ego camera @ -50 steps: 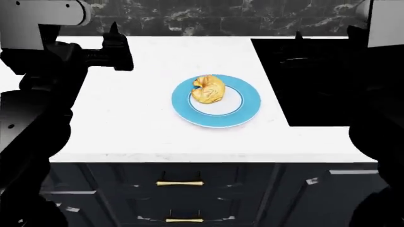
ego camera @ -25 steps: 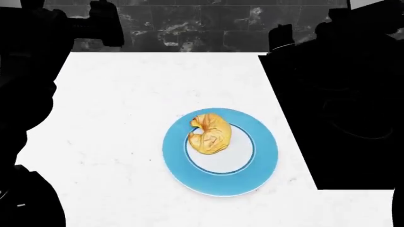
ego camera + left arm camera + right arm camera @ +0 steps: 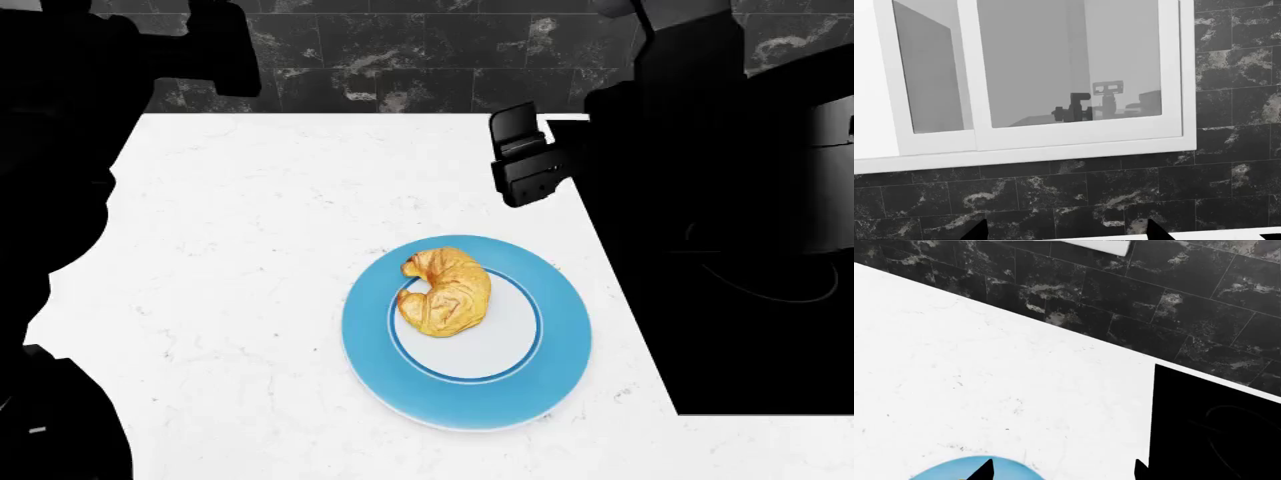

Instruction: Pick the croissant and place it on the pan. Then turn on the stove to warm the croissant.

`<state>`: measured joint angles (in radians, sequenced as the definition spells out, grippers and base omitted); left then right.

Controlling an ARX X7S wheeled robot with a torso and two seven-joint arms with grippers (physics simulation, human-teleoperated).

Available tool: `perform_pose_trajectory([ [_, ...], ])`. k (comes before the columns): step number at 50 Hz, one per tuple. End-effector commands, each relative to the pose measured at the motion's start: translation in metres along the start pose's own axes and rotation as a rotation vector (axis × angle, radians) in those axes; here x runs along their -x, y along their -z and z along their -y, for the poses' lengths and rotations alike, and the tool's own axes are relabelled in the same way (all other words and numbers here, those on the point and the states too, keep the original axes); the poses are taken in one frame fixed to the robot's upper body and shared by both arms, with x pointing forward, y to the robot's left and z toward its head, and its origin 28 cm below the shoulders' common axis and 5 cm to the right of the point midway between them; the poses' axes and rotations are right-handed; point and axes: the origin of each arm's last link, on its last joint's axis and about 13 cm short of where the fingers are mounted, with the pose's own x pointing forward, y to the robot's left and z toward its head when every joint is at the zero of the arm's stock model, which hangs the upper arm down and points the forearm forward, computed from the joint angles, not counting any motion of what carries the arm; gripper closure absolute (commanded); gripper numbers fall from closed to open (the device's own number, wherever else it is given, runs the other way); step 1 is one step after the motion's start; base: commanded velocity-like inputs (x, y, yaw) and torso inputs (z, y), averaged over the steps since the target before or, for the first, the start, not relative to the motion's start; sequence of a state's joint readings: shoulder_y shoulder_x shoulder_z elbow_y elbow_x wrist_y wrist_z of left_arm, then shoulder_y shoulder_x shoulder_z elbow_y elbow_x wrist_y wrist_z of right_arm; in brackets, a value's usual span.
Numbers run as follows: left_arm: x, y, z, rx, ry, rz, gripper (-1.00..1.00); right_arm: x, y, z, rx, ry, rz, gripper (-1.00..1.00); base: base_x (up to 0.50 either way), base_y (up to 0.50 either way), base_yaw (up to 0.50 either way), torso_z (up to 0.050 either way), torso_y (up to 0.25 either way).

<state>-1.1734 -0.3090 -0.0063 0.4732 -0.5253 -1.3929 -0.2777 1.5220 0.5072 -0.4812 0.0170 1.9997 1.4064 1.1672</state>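
Observation:
The golden croissant (image 3: 445, 293) lies on a blue-rimmed white plate (image 3: 561, 345) on the white counter. The black stove (image 3: 727, 330) is set into the counter to the plate's right, with a faint burner ring on its glass. The pan is hidden; my right arm covers much of the stove. My right gripper (image 3: 525, 155) hangs open over the counter, behind and right of the plate. In the right wrist view its fingertips (image 3: 985, 471) stand wide apart over the plate's rim (image 3: 1013, 473), beside the stove (image 3: 1214, 430). My left gripper (image 3: 224, 50) is raised at the far left, open, facing the wall.
A black marbled tile backsplash (image 3: 400, 50) runs along the back of the white counter (image 3: 267, 220). The left wrist view shows a white-framed sliding window above the tiles.
The head view has dropped closer over the counter. My right arm has swung in from the right, bringing its gripper over the counter behind the plate. The croissant has stayed put.

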Motion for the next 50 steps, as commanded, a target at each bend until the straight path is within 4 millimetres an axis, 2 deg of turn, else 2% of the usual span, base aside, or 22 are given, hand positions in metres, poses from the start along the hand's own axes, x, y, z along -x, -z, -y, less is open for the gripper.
perform_pose_trajectory([
  [1, -0.003, 0.004, 0.000, 0.001, 0.000, -0.005, -1.00, 0.002, -0.002, -0.014, -0.049, -0.168, -0.226, -1.00, 0.00, 0.00, 0.00, 0.000, 0.000],
  [6, -0.001, 0.003, 0.000, -0.003, 0.005, -0.008, -1.00, -0.002, 0.000, -0.016, -0.023, -0.163, -0.309, -1.00, 0.00, 0.00, 0.00, 0.000, 0.000],
  [9, 0.000, 0.004, 0.000, -0.003, 0.007, -0.011, -1.00, -0.004, -0.003, -0.015, -0.030, -0.151, -0.301, -1.00, 0.00, 0.00, 0.00, 0.000, 0.000],
  [10, 0.000, 0.005, 0.000, -0.003, 0.007, -0.012, -1.00, -0.006, -0.004, -0.015, -0.095, -0.109, -0.300, -1.00, 0.00, 0.00, 0.00, 0.000, 0.000],
  [11, 0.001, 0.005, -0.001, -0.001, 0.007, -0.013, -1.00, -0.006, -0.003, -0.016, -0.047, -0.130, -0.295, -1.00, 0.00, 0.00, 0.00, 0.000, 0.000],
  [12, 0.001, 0.004, 0.000, -0.002, 0.007, -0.013, -1.00, -0.007, -0.004, -0.016, -0.092, -0.127, -0.298, -1.00, 0.00, 0.00, 0.00, 0.000, 0.000],
  [17, 0.001, 0.006, 0.000, -0.002, 0.008, -0.017, -1.00, -0.011, -0.001, -0.020, -0.095, -0.152, -0.326, -1.00, 0.00, 0.00, 0.00, 0.000, 0.000],
  [37, 0.000, 0.013, 0.000, -0.001, 0.009, -0.027, -1.00, -0.042, 0.030, -0.026, -0.203, -0.243, -0.388, -1.00, 0.00, 0.00, 0.00, 0.000, 0.000],
  [50, 0.000, 0.016, 0.001, -0.005, 0.010, -0.035, -1.00, -0.053, 0.045, -0.029, -0.227, -0.254, -0.416, -1.00, 0.00, 0.00, 0.00, 0.000, 0.000],
])
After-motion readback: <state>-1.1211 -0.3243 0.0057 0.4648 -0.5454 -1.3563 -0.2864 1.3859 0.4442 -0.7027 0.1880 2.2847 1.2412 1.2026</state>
